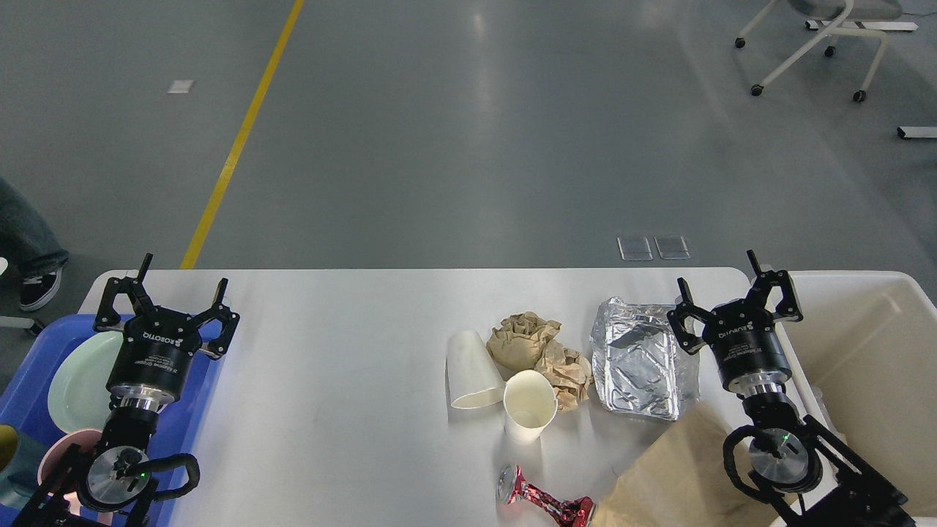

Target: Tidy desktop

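While the white surface [329, 380] fills the lower middle of the head view, its litter sits right of centre: a paper cup on its side [472, 369], an upright paper cup [528, 414] just beside it, crumpled brown paper [540, 353] touching both, a foil tray [638, 359], a flat brown bag [673, 476] and a crushed red can [545, 501] at the near edge. Beyond the left edge a blue tray [29, 380] holds a pale green plate [80, 380], with the left tool [167, 300] over it, fingers spread and empty. At the right, the right tool [732, 293] hangs with fingers apart between the foil tray and a cream bin [878, 351].
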You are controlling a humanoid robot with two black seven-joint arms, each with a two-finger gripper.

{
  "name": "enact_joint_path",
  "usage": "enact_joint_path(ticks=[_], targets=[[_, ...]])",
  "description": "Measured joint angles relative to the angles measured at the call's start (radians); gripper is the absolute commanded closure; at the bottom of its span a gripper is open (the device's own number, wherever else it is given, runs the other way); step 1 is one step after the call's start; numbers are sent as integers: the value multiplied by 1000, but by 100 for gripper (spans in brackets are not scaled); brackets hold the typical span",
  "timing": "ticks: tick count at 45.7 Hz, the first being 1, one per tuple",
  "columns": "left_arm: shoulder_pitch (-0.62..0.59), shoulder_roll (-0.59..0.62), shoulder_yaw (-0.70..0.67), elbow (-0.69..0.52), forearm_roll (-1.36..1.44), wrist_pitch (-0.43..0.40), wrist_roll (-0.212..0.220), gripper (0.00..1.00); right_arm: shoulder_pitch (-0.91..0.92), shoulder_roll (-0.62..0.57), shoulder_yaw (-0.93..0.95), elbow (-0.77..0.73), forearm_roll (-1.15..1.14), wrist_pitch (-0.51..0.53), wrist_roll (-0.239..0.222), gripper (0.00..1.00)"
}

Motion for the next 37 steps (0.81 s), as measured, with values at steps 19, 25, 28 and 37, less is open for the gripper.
enact_joint_path(ticks=[19, 25, 28, 37], targets=[[-1, 4, 8, 0, 0, -1, -3, 4, 0, 0, 0, 0, 0, 0, 0, 0], [-1, 5, 8, 0, 1, 0, -3, 4, 0, 0, 0, 0, 1, 0, 0, 0], [-1, 5, 8, 0, 1, 0, -3, 4, 0, 0, 0, 0, 1, 0, 0, 0], [-1, 5, 8, 0, 1, 0, -4, 4, 0, 0, 0, 0, 0, 0, 1, 0]])
